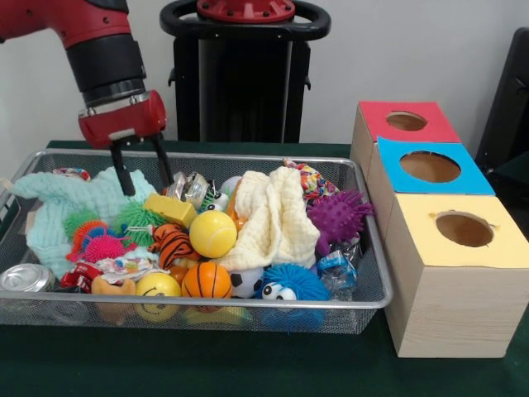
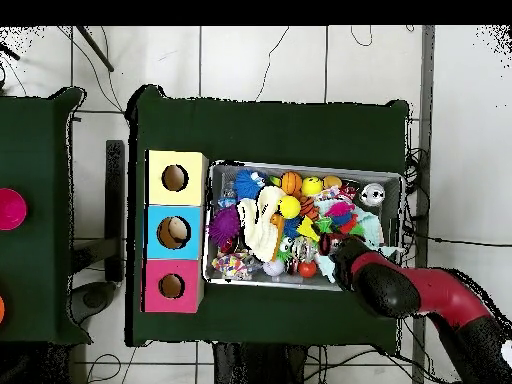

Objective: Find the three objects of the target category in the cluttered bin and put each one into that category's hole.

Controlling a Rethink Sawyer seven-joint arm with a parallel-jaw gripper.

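Claw (image 1: 144, 174) above fuzzy mint cloth (image 1: 78, 198)

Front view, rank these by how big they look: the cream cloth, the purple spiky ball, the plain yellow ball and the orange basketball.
1. cream cloth
2. purple spiky ball
3. plain yellow ball and orange basketball: look about alike, and the basketball sits nearer the camera, so unranked.

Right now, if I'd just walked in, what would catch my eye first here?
Probably the wire bin crammed with bright toys, balls and cloths at the table's middle. Next, the red and black arm, its open gripper lowered over the bin's left end in the front view. Beside the bin stand three wooden boxes with holed red, blue and yellow tops.
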